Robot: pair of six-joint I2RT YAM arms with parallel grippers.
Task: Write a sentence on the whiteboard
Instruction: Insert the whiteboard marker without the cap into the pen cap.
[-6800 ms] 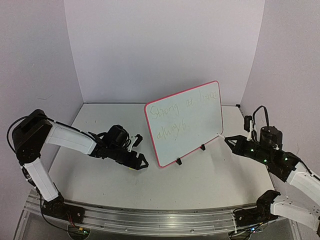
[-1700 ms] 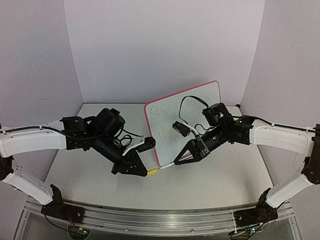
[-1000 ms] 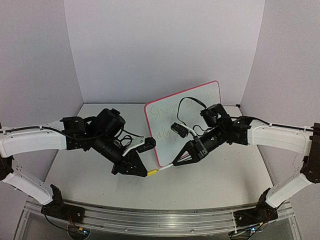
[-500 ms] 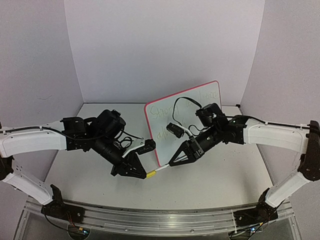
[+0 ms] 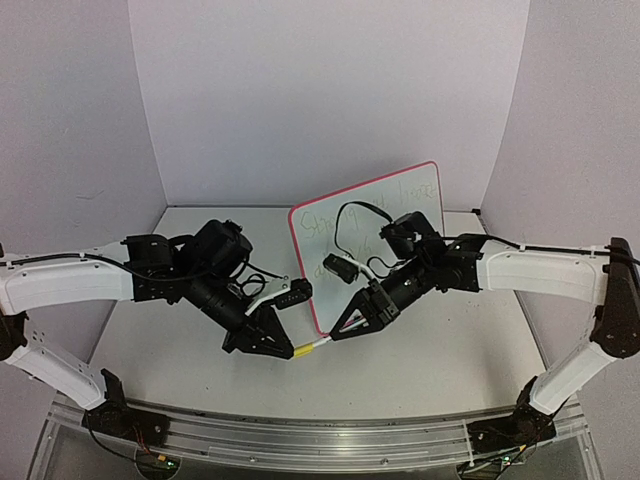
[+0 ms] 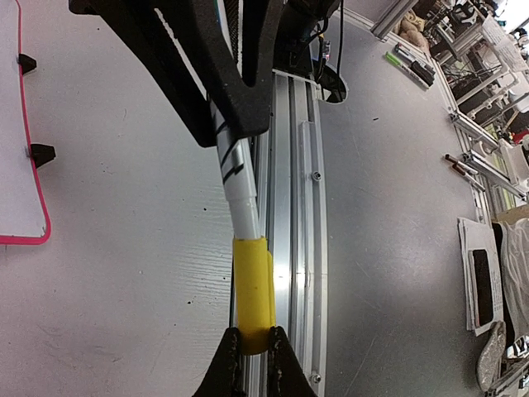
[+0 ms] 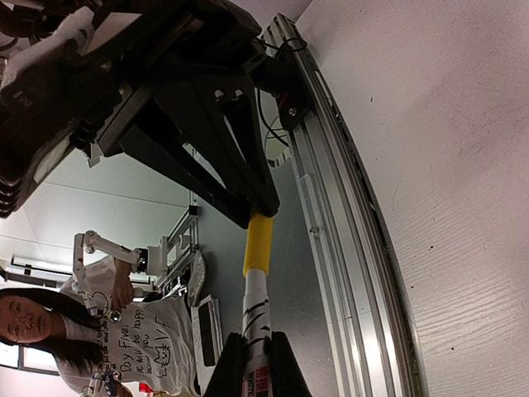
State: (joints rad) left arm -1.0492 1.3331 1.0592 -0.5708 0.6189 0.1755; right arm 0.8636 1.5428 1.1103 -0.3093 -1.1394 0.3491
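Now that the right gripper (image 7: 256, 354), pinching the marker barrel (image 7: 257, 310), has drawn up to the left gripper (image 6: 252, 351) pinching the yellow cap (image 6: 253, 294), capping looks under way. The sentence (image 5: 322, 222) seems finished.

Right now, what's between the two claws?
A marker bridges them: left gripper shut on its yellow cap, right gripper on its white barrel, seen in the top view and both wrist views.

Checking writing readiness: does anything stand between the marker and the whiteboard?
Yes: the yellow cap, pinched by the left gripper, covers the tip of the marker, whose barrel the right gripper holds. Nothing else blocks the whiteboard.
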